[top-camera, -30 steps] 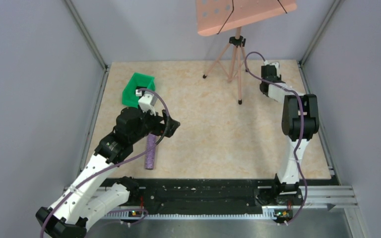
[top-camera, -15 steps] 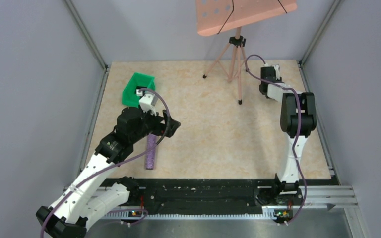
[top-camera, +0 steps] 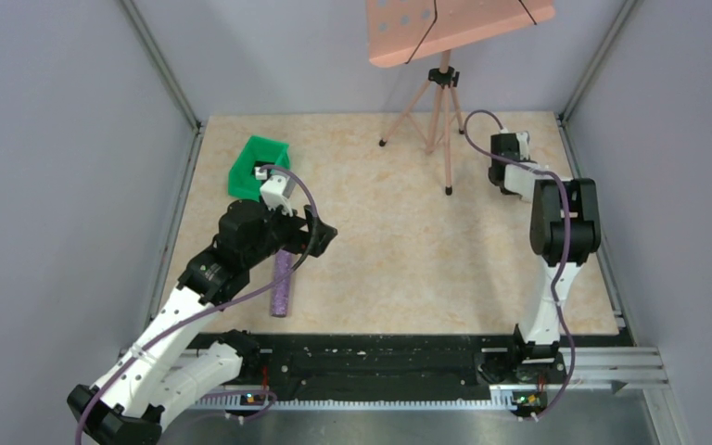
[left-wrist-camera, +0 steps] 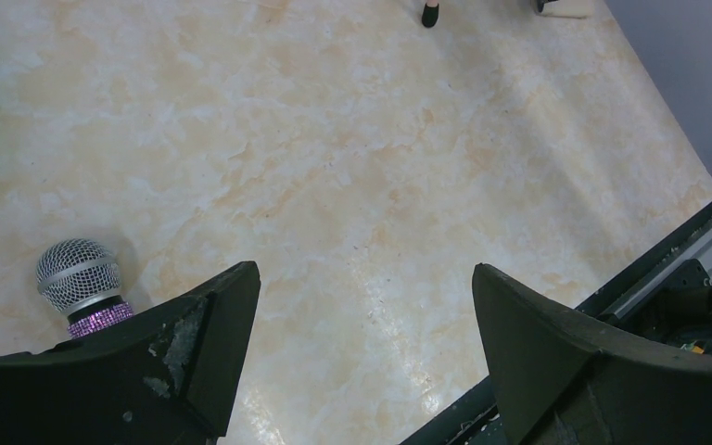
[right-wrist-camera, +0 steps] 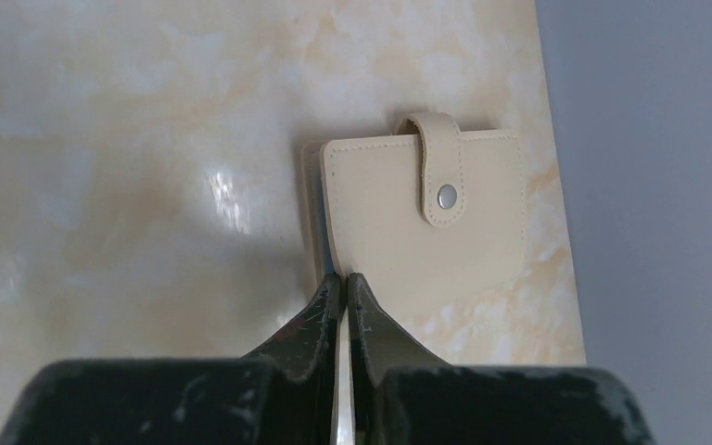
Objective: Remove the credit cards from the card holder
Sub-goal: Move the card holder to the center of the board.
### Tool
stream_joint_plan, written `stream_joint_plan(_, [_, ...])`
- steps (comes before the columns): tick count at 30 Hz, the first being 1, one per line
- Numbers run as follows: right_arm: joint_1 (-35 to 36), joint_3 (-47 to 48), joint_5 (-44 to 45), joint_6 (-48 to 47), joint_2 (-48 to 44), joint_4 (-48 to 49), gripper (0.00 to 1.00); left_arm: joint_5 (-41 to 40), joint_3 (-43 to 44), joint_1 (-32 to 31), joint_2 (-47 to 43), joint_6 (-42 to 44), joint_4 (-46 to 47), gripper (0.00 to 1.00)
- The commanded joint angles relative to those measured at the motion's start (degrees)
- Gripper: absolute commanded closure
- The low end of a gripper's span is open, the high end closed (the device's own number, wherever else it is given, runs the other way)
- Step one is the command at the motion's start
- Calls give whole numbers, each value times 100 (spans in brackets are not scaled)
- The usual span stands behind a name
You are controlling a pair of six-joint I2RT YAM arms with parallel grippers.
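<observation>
Though hidden overhead, card holder (right-wrist-camera: 380,218) sits at the tips of shut right jaws, its edge pinched (left jaws agape).

Bare tabletop (top-camera: 399,241) mid-table; tripod (top-camera: 442,120) at the back, wall (right-wrist-camera: 649,185) just beside card holder (right-wrist-camera: 426,222).

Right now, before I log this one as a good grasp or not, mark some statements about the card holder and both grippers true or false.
1. The card holder has its snap strap fastened. True.
2. The left gripper holds the microphone. False: it is open and empty; the microphone lies on the table beside it.
3. The right gripper is shut, tips at the card holder's near edge. True.
4. The card holder lies mid-table. False: it lies flat by the right wall.
</observation>
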Motion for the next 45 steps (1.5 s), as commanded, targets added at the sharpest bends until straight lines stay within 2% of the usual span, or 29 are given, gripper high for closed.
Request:
stream_joint_plan(1, [-56, -375, -373, 551, -761, -574, 100, 12, 43, -16, -96, 68, 171, 10])
stream_joint_plan(10, [518, -1430, -935, 1680, -2024, -1845, 100, -255, 26, -13, -207, 67, 100, 11])
stream_joint_plan(15, [1509, -2323, -1667, 2137, -2868, -2029, 100, -286, 35, -22, -311, 102, 52, 11])
stream_joint_plan(18, [2075, -2476, -1814, 2629, -3233, -2263, 100, -393, 9, -22, -409, 112, 44, 11])
stream_joint_plan(22, [2769, -2558, -2479, 3570, -3539, -2264, 100, -538, 9, -29, -469, 124, 11, 12])
stream_joint_plan(25, [3423, -2540, -2770, 4245, -3534, -2132, 100, -706, 37, -34, -476, 164, -48, 13])
stream_joint_plan(31, [4253, -2654, -2895, 5631, -3184, -1362, 100, -1098, 11, -32, -617, 230, -65, 13])
stream_joint_plan(36, [4586, -2880, -3318, 6561, -2933, -102, 100, -1183, 8, -30, -611, 264, -77, 13])
stream_joint_plan(39, [4588, -2740, -3491, 6465, -2838, 144, 87, -1228, 18, -34, -559, 278, -106, 13])
stream_joint_plan(42, [4585, -2371, -3593, 5528, -2858, -206, 76, -1310, 11, -36, -517, 287, -108, 13])
stream_joint_plan(44, [4579, -2242, -3445, 4742, -3006, -634, 58, -1368, 16, -29, -471, 279, -95, 13])
stream_joint_plan(45, [4567, -2235, -3299, 4465, -3121, -805, 53, -1380, 30, -33, -429, 279, -99, 13])
